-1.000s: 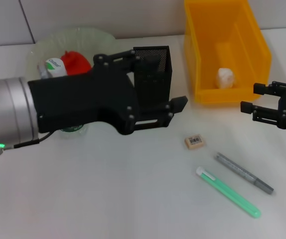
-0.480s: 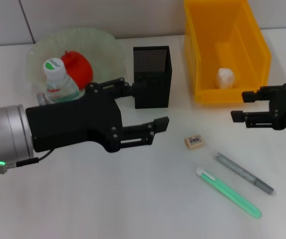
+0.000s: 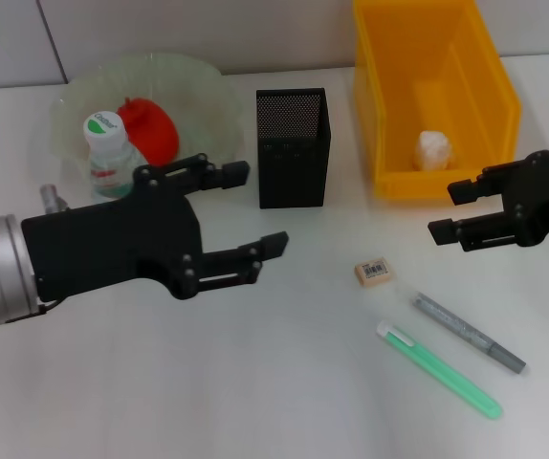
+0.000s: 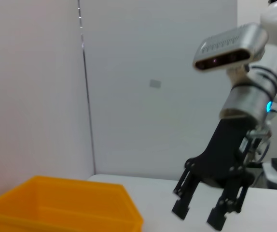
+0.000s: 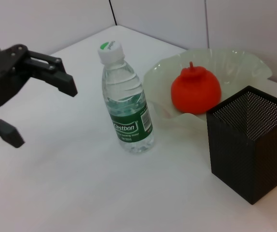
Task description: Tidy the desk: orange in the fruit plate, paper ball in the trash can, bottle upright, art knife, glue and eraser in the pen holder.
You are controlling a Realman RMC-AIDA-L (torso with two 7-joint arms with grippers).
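White desk [image 3: 255,382], pale wall panels, bottle [image 5: 125,113] upright, both hands empty.

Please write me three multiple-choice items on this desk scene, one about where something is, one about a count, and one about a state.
1. Where is the paper ball?
A. In the trash can
B. In the fruit plate
C. Beside the eraser

2. How many pen-shaped items lie on the table near the eraser?
A. None
B. Two
C. Four

3. How does the bottle stand?
A. On its side
B. Upside down in the pen holder
C. Upright, cap on top

Answers:
1. A: the head view shows the white wad on the floor of the yellow bin.
2. B: a grey pen and a green pen lie beside each other below the eraser.
3. C: the right wrist view shows it standing on the table beside the fruit plate, white cap uppermost.
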